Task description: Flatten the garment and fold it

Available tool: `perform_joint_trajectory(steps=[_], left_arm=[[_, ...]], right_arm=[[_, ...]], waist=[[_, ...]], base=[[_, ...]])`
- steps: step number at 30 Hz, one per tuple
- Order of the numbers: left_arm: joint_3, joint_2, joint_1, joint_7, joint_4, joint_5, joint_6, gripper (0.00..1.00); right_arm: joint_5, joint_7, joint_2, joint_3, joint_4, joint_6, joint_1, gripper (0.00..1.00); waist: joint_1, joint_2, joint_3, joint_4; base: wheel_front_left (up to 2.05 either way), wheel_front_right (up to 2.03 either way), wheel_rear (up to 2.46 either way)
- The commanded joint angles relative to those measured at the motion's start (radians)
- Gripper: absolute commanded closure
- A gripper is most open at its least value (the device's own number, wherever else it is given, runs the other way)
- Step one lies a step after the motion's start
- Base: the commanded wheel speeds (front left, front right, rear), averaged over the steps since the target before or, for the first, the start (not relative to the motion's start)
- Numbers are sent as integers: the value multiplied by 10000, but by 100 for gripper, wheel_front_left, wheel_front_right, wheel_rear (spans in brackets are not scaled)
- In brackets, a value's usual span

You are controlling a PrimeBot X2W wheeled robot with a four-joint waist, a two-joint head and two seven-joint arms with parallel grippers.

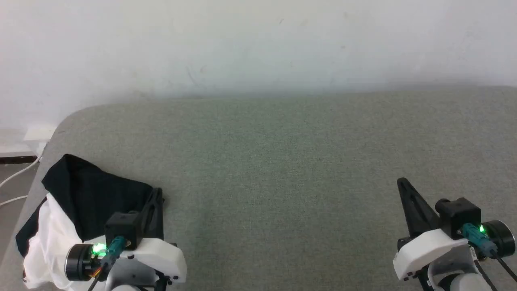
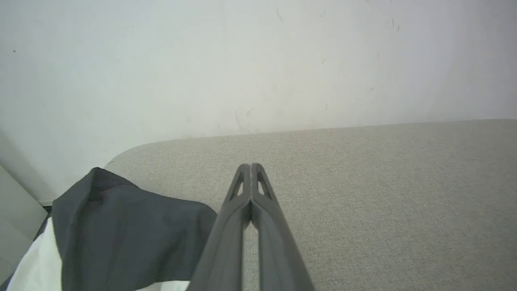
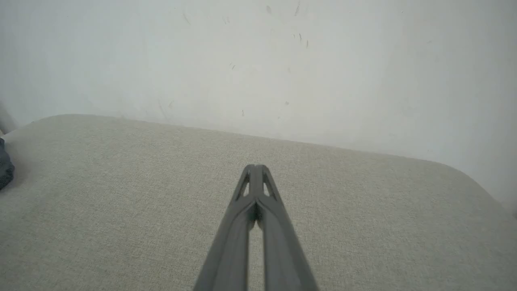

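The garment (image 1: 76,202) lies crumpled at the left edge of the grey-green padded surface (image 1: 282,169), black fabric on top and white below. In the left wrist view the garment (image 2: 121,230) sits at lower left. My left gripper (image 1: 156,195) hovers just right of the heap, shut, with nothing between its fingertips (image 2: 251,166). Far to the right my right gripper (image 1: 402,182) is also shut and empty, its fingertips (image 3: 254,167) over bare fabric surface. A dark bit of the garment (image 3: 5,169) peeks in at the left edge of the right wrist view.
A white wall (image 1: 258,44) rises behind the surface. The surface's rounded far-left corner (image 1: 68,121) is near the heap. On the floor left of it are white cables (image 1: 16,178) and a wall socket (image 1: 38,133).
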Motion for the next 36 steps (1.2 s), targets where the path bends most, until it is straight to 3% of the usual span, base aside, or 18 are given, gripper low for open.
perform_joint_trajectory(steps=[1, 23, 24, 36], left_arm=[[43, -28, -134, 3, -45, 64, -18, 100], [43, -28, -134, 3, -45, 64, -18, 100], [0, 0, 0, 0, 0, 0, 0, 0], [-111, -2, -50, -192, 46, -286, 7, 0]], right_arm=[[-74, 5, 32, -9, -28, -19, -140, 100], [-74, 5, 32, -9, -28, -19, -140, 100], [0, 0, 0, 0, 0, 0, 0, 0], [163, -189, -3, -71, 7, 0, 80, 0]], waist=[[0, 0, 0, 0], [0, 0, 0, 0], [0, 0, 0, 0], [0, 0, 3, 0]], base=[[0, 0, 0], [0, 0, 0], [0, 0, 0], [0, 0, 0]])
